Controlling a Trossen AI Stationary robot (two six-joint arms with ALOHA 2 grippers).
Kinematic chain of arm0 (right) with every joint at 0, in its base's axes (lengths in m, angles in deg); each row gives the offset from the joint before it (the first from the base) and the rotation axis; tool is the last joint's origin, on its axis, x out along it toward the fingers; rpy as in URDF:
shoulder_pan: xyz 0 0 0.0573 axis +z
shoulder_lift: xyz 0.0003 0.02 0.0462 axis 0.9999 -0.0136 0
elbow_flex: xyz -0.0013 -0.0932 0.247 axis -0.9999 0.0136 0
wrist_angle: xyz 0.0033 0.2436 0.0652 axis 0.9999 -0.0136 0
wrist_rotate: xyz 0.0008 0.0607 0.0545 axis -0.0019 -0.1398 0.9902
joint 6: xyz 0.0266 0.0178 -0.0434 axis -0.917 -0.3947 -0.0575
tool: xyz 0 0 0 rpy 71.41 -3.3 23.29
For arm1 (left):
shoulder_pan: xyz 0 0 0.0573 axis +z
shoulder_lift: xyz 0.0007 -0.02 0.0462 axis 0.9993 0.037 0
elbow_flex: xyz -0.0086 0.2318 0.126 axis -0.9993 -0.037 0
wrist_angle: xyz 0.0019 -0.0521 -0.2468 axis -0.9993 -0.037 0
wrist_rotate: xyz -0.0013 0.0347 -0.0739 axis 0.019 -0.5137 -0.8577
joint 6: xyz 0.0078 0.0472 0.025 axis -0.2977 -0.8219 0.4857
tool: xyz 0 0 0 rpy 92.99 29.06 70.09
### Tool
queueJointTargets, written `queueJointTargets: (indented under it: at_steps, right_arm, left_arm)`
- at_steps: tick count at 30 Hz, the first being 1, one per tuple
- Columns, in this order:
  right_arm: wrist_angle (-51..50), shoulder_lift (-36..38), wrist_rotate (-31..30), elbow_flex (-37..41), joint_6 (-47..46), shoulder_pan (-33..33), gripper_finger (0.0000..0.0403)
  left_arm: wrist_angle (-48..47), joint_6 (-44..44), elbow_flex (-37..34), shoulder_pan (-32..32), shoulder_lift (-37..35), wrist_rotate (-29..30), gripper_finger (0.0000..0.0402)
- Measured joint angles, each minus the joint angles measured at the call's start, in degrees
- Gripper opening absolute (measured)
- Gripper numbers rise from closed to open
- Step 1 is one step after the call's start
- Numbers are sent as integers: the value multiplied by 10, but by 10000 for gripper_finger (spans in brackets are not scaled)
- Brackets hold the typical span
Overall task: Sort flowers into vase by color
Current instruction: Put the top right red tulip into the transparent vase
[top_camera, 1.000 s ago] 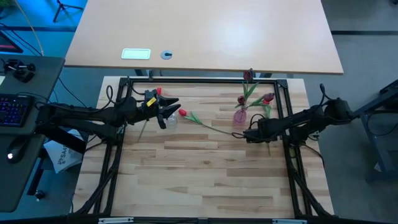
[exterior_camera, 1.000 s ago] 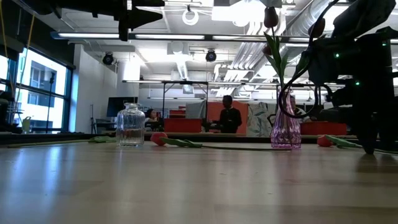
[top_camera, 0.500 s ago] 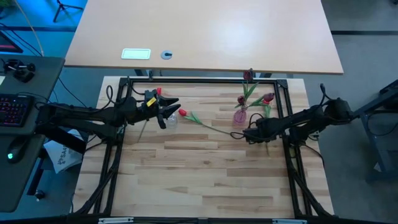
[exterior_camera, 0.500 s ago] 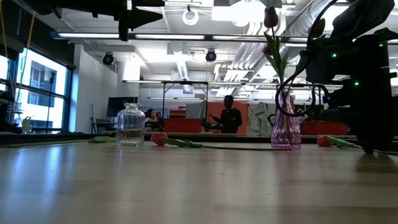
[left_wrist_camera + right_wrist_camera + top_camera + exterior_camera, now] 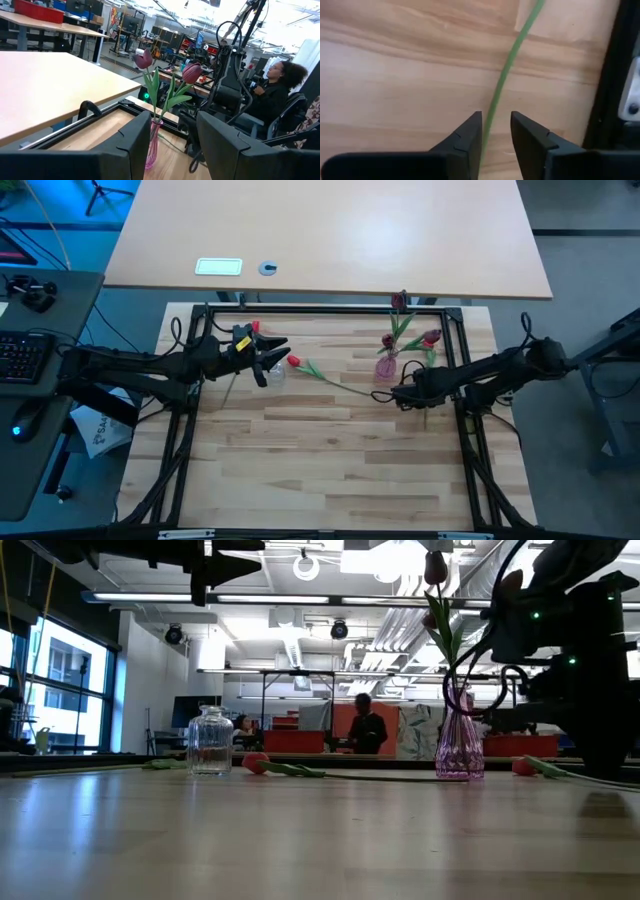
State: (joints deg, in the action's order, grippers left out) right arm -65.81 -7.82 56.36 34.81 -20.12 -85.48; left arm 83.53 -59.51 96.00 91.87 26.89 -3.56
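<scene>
My right gripper [image 5: 495,120] is open, low over the table, with one finger on each side of a thin green stem [image 5: 507,65]. The stem appears to belong to the red tulip [image 5: 522,768] lying right of the pink vase [image 5: 385,367]. Three maroon tulips [image 5: 143,59] stand in that vase. My left gripper [image 5: 172,130] is open and empty, raised above the clear glass vase [image 5: 210,743]. A second red tulip [image 5: 294,361] lies on the table between the vases. A third [image 5: 255,327] lies beneath my left arm.
A black metal frame [image 5: 320,310] borders the wooden work surface, and its right rail [image 5: 612,75] runs close beside my right gripper. The near half of the table [image 5: 320,470] holds nothing. People sit and stand in the room beyond the table.
My right arm has shifted a little toward the table's right edge. The flowers, the vases and my left arm stand as before.
</scene>
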Motion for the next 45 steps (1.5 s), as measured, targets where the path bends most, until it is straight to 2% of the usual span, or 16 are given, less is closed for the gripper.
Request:
queueJointTargets:
  at_steps: [9, 14, 18, 23, 24, 29, 34, 39, 45]
  right_arm:
    - [45, 2, -1, 48, -44, 0, 172]
    - [57, 5, -1, 56, -44, 0, 180]
    - [66, 8, 2, 57, -37, -1, 144]
    - [87, 7, 4, 56, -10, -1, 27]
    - [90, 8, 6, 56, -1, -1, 15]
    - [85, 7, 16, 45, 6, 5, 7]
    - [69, 19, 54, -4, -9, 47, 3]
    - [56, 40, 48, -40, -73, 115, 1]
    - [18, 41, 82, -73, -173, 229, 1]
  left_arm:
    - [-4, 0, 0, 0, 0, 0, 150]
    - [-7, 0, 0, 0, 0, 0, 150]
    - [-8, 0, 0, 0, 0, 0, 150]
    - [-8, 0, 0, 0, 0, 0, 150]
    - [-8, 0, 0, 0, 0, 0, 150]
    - [11, 21, 0, 0, 0, 7, 150]
    - [18, 25, 0, 0, -14, 17, 150]
    - [19, 10, 0, 0, -36, 17, 150]
    - [18, 9, 0, 2, -57, 27, 150]
